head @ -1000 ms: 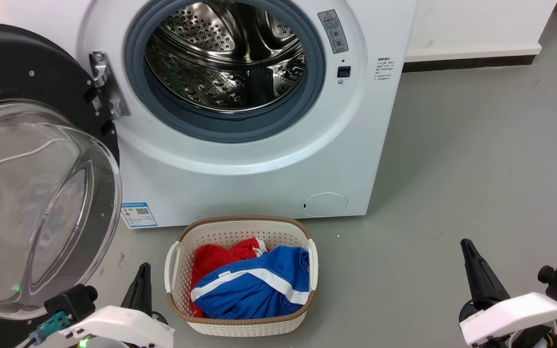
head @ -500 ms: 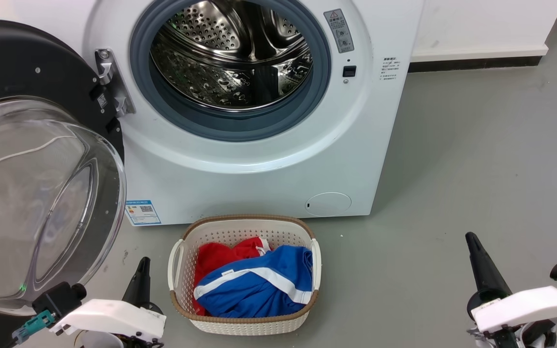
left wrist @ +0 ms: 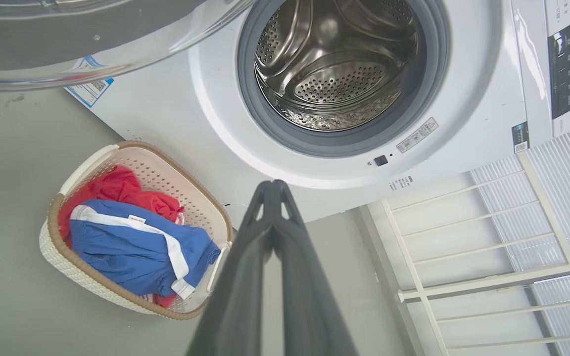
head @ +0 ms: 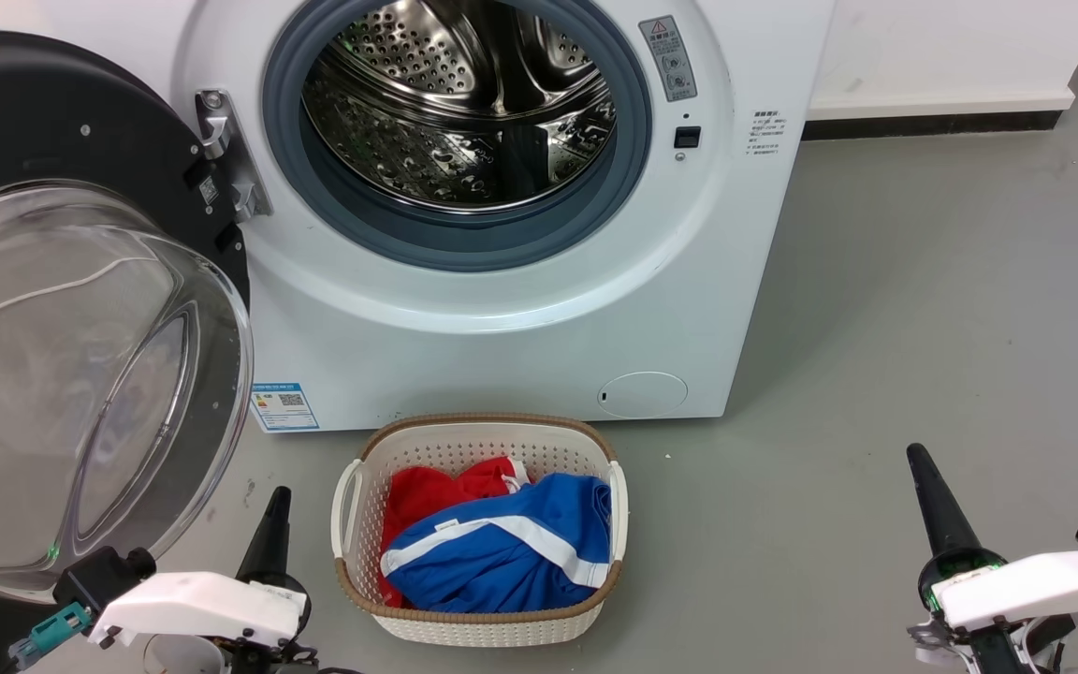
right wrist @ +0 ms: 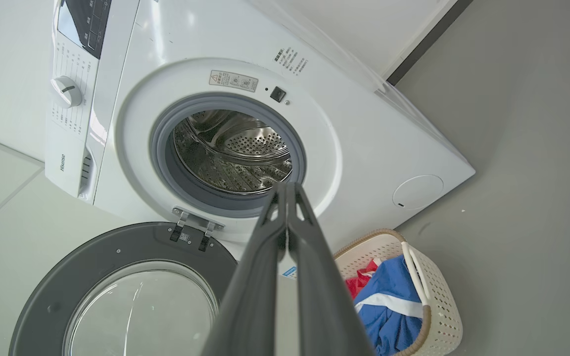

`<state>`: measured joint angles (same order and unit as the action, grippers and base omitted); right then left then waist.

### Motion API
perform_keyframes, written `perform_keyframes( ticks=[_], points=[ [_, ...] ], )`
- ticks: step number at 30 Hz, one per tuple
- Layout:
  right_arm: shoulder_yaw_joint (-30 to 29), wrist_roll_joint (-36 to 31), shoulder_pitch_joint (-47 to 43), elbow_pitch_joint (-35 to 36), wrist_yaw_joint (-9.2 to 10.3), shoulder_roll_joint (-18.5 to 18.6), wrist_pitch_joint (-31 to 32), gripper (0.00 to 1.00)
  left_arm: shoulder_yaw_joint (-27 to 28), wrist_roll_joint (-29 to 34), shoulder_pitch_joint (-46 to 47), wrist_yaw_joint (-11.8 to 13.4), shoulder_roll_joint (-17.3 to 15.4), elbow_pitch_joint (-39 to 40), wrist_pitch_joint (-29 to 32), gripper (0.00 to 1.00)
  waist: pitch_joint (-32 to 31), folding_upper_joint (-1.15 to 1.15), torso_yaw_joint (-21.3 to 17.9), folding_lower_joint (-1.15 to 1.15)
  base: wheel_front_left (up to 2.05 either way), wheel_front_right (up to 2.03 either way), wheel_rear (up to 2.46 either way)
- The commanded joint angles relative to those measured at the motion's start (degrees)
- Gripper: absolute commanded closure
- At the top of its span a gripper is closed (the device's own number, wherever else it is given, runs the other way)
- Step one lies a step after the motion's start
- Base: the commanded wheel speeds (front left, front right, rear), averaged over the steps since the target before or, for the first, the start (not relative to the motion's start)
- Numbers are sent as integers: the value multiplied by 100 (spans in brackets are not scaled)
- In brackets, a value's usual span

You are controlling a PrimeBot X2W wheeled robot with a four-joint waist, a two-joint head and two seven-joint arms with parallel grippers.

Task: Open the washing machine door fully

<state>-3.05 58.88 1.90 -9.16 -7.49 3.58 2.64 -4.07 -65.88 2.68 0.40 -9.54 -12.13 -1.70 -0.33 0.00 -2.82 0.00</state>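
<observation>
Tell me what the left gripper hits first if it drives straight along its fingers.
Likely the left gripper meets the washing machine's white front just outside the rubber ring; depth unclear.

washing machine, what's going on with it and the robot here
The washing machine door stands wide open on its hinge, off to the left of the steel drum. Nothing is touching it. The left gripper and the right gripper are both shut and empty, at the lower corners of the head view. A white basket of red and blue clothes sits on the floor in front.
</observation>
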Motion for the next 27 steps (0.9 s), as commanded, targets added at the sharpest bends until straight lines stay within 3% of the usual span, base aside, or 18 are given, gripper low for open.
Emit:
perform_keyframes(
  ticks=[1, 27],
  points=[
    [-22, 174, 138, 24, 0, 18, 14, 100, 77, -126, 145, -60, 14, 36, 30, 100, 1, 0, 6, 0, 0, 0, 0],
    [-153, 1721, 301, -225, 0, -4, 177, 100, 528, -1365, 266, -421, 307, -72, 394, 100, 22, 0, 119, 0, 0, 0, 0]
  ],
)
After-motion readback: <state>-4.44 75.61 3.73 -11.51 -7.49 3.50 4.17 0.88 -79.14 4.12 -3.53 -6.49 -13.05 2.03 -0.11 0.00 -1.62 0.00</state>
